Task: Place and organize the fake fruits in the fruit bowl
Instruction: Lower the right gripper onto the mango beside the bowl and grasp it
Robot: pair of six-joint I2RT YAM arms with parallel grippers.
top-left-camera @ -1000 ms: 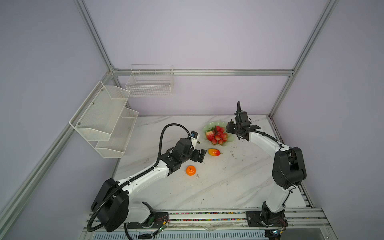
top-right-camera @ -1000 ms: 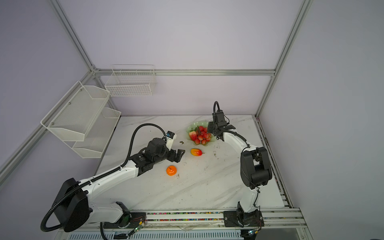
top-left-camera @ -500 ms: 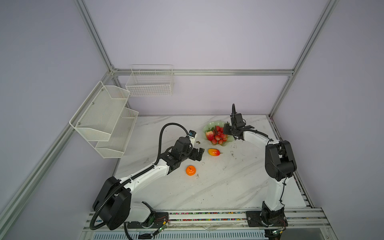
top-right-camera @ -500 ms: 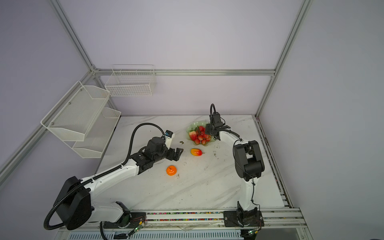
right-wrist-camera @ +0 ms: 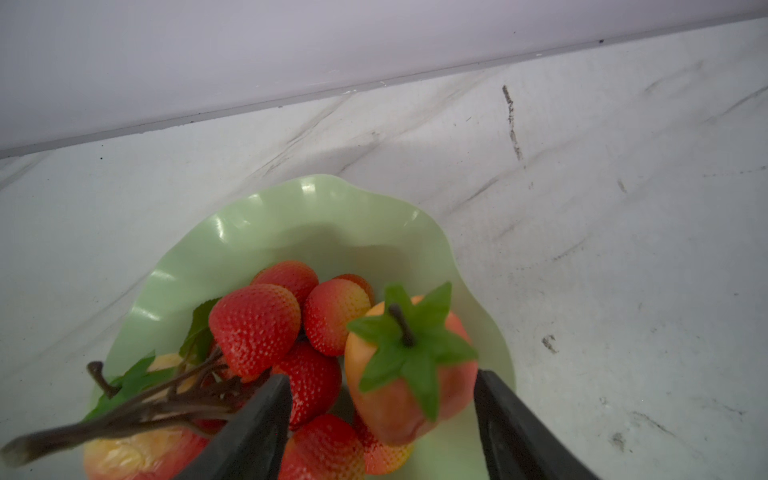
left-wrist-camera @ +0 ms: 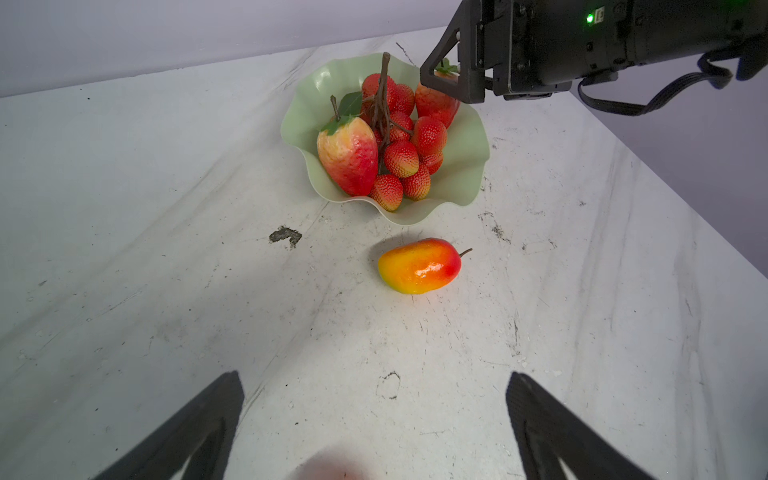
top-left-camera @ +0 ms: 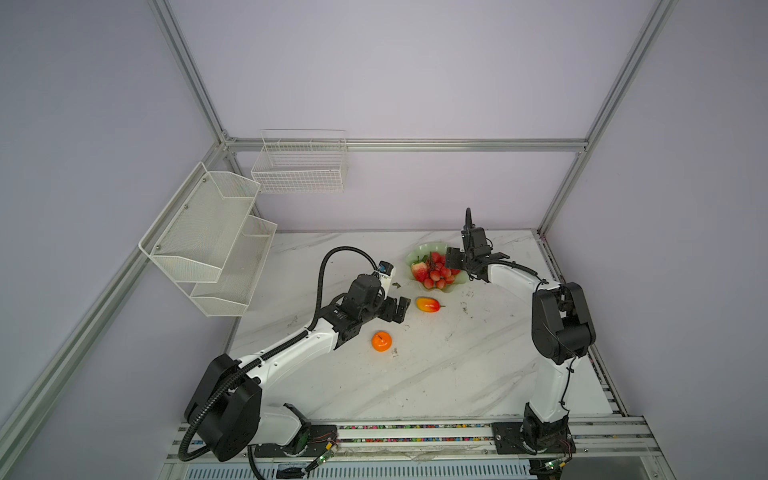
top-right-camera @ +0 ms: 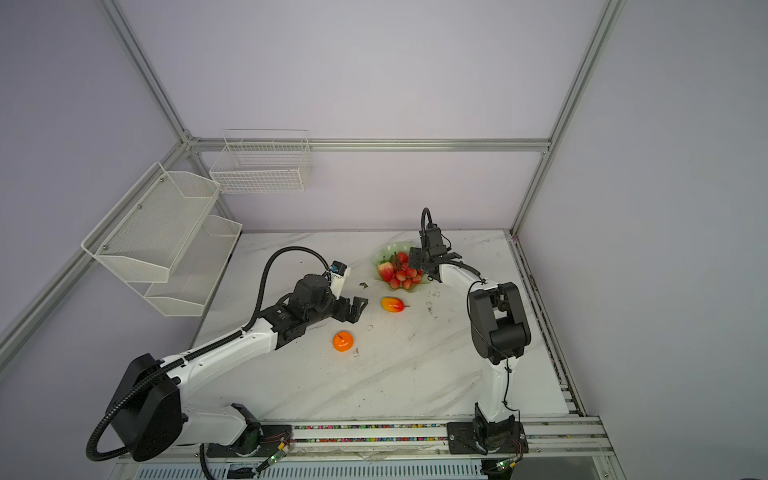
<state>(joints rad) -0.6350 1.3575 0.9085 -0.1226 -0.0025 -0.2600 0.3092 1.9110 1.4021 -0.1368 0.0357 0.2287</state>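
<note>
In a top view, mango [top-left-camera: 428,304] and orange [top-left-camera: 381,341] sit on the bench [top-left-camera: 457,365], nearer than the fruit bowl [top-left-camera: 419,250]. Left wrist: left end effector [left-wrist-camera: 374,374], wide and empty, should centre on the mango. Right wrist: right end effector [right-wrist-camera: 380,376], parted, straddles a bowled strawberry [right-wrist-camera: 386,407].

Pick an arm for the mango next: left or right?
Left arm. Its jaws stand open and empty, aimed at the mango nearby on the table. The right arm has its jaws over the fruit bowl, straddling a strawberry.
</note>
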